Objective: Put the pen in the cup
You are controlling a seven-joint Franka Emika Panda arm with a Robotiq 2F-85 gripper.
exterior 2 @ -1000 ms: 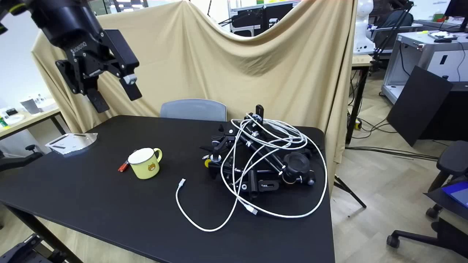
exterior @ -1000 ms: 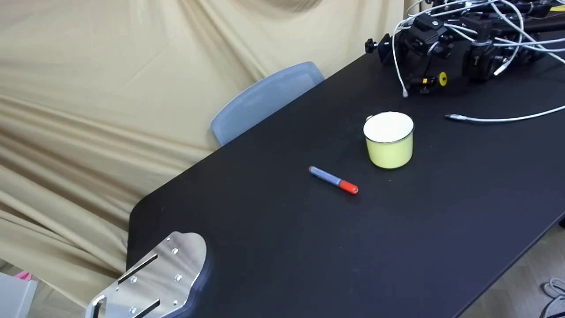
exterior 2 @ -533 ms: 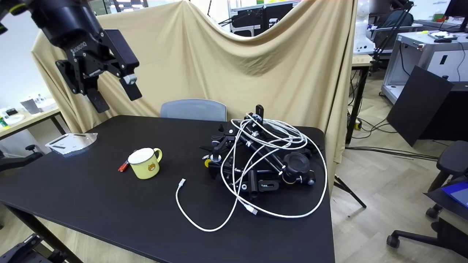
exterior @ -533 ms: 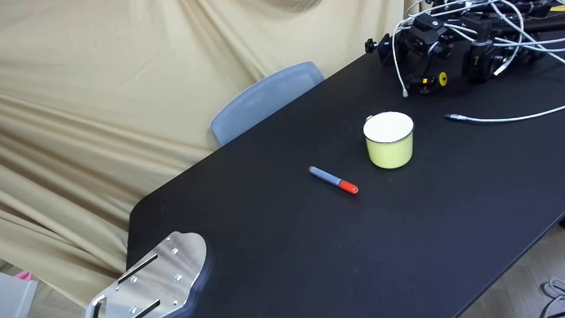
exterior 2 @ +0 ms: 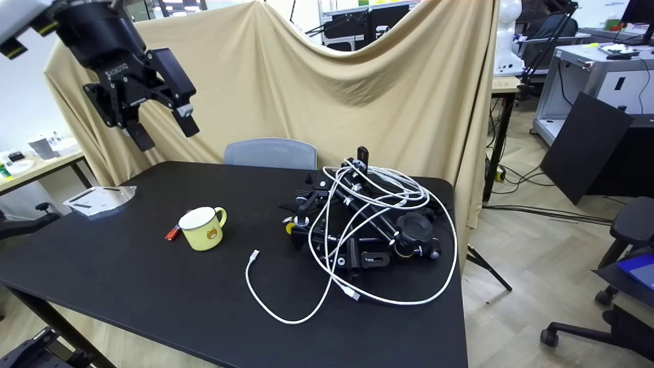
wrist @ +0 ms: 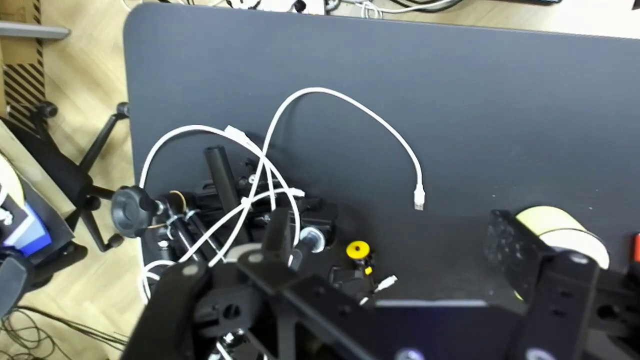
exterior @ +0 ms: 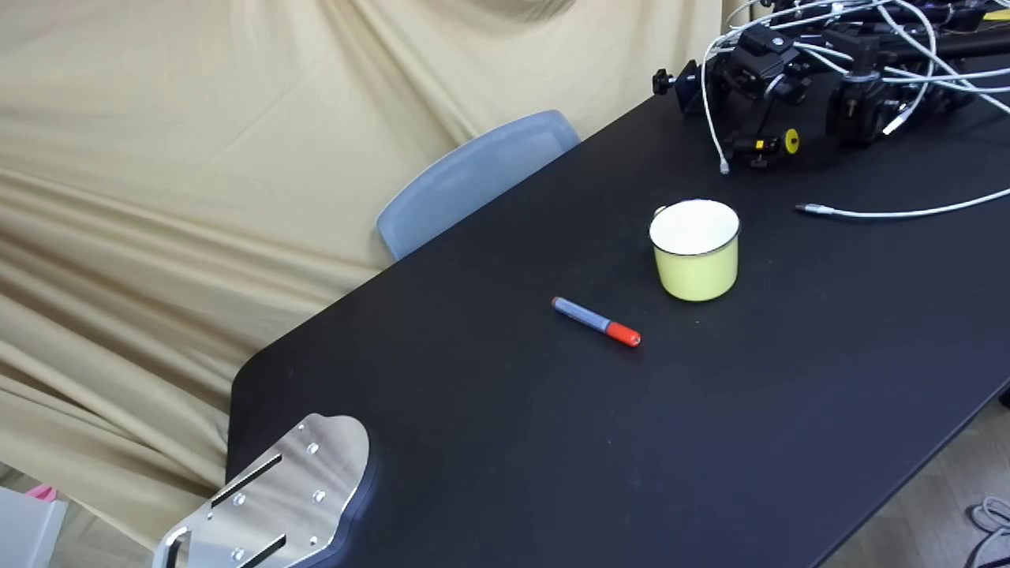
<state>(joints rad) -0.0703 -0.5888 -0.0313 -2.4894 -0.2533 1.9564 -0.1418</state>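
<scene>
The pen [exterior: 596,321] lies flat on the black table, blue body and red cap, a little apart from the cup [exterior: 697,272]. The cup stands upright, pale yellow-green with a white interior. In an exterior view the cup [exterior 2: 203,236] partly hides the pen [exterior 2: 174,232]. My gripper [exterior 2: 166,135] is open and empty, high above the table, up and left of the cup in that view. In the wrist view the gripper [wrist: 392,235] shows a wide gap. Its right finger partly covers the cup [wrist: 545,220]. Only a red bit of the pen [wrist: 637,247] shows at the right edge.
A pile of black clamps and stands [exterior 2: 368,225] with white cables [exterior 2: 286,321] lies on the table beyond the cup. A metal plate [exterior: 276,493] sits at a table corner. A chair back [exterior 2: 271,153] stands behind the table edge, with a beige curtain [exterior 2: 317,102] behind.
In the last half second the gripper body has shifted slightly right and down in an exterior view, its fingertips slightly up. More of the white arm shows there. Pen and cup have not moved.
</scene>
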